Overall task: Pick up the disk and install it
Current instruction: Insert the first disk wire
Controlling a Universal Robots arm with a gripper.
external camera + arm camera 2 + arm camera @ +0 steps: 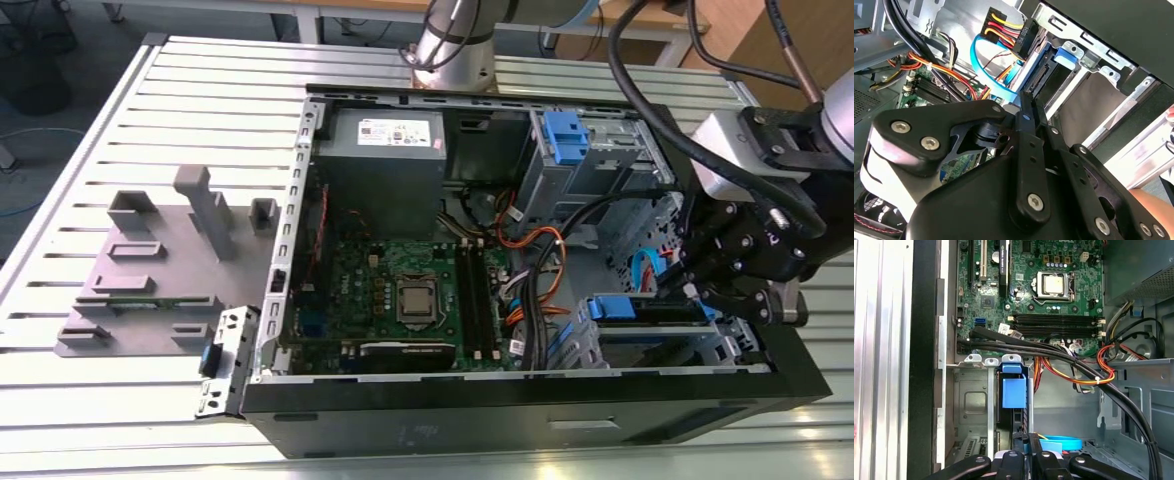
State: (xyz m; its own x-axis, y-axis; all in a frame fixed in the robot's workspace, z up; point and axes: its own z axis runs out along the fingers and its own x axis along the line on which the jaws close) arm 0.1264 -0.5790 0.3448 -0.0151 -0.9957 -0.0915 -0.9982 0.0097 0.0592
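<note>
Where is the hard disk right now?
The disk sits in the metal drive bay at the exterior view's lower right corner of the open computer case, its blue carrier showing. The gripper hangs beside it, on the exterior view's right.

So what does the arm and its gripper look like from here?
The gripper is black, built of jointed linkage bars with silver screw heads, seen up close in the second wrist view. Behind it sits a light grey wrist block. Thick black cables loop from the silver arm.
</note>
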